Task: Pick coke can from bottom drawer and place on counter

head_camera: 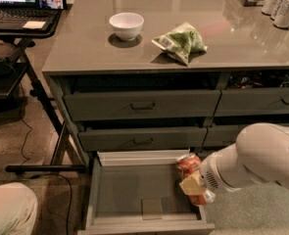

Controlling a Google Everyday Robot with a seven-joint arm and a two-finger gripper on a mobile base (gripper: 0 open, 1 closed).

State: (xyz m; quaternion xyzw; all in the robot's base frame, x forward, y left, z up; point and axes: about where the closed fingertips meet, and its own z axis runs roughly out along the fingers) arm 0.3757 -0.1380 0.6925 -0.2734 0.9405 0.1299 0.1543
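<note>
Gripper (195, 184) closed around the tilted coke can (187, 164) at the right edge of the open bottom drawer (129, 196), I judge the grasp made and next must carry it up toward the counter (85, 48).

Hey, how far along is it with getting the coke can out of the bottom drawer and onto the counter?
Done: the bottom drawer is pulled open. In hand: the gripper is against the tilted coke can at the drawer's right side. Left: carrying the can up and setting it on the counter.
</note>
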